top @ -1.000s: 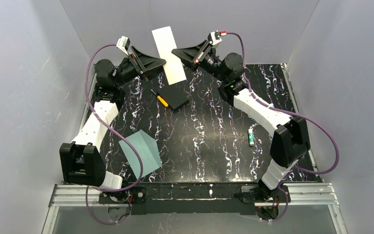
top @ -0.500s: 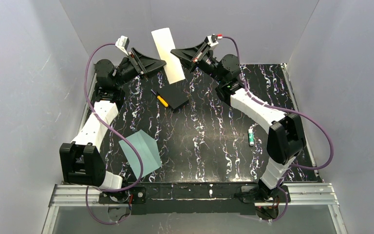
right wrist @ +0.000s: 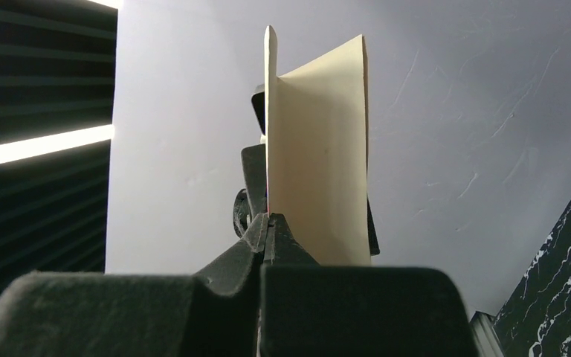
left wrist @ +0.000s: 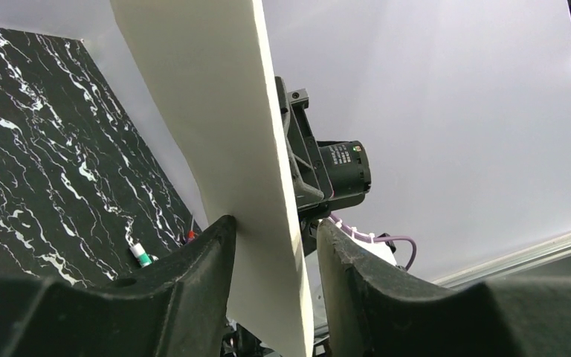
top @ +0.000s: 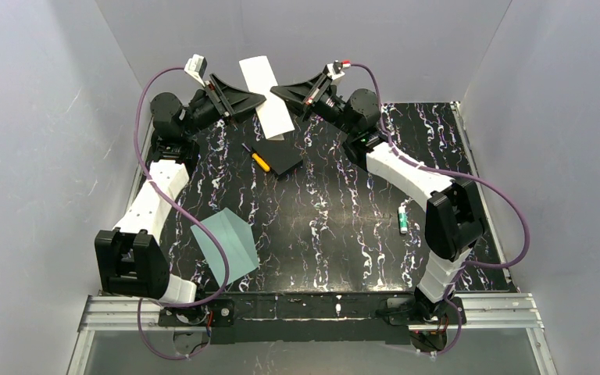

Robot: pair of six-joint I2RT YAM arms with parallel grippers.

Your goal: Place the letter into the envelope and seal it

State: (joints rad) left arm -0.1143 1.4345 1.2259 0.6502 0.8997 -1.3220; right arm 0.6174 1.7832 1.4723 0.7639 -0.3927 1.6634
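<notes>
Nearest item: the envelope (top: pixel 225 248), pale teal, lying flat on the black marbled counter (top: pixel 336 234) at 7 o'clock, just beside the base of the left arm (top: pixel 152 203) and well apart from both sets of jaws. At 4 o'clock, close to the right arm (top: pixel 406 176), lies a small white-and-green cylinder (top: pixel 402 219). Further out, toward 12 o'clock, sits a flat black square pad (top: pixel 283 158) with an orange-handled tool (top: pixel 259 161) at its 9 o'clock edge; contact between the two cannot be confirmed. Furthest out, the letter (top: pixel 266 98) is held in the air above the counter's far edge, between the two arms, tilted and slightly curled; no border is legible on the pale side in view. Right jaws: pressed together on one long edge of the letter — the sheet rises straight out of the closed tips in the right wrist view. Left jaws: standing apart astride the letter, one finger (left wrist: pixel 193 260) against the sheet, a narrow gap showing at the other — no clamp is evident.
</notes>
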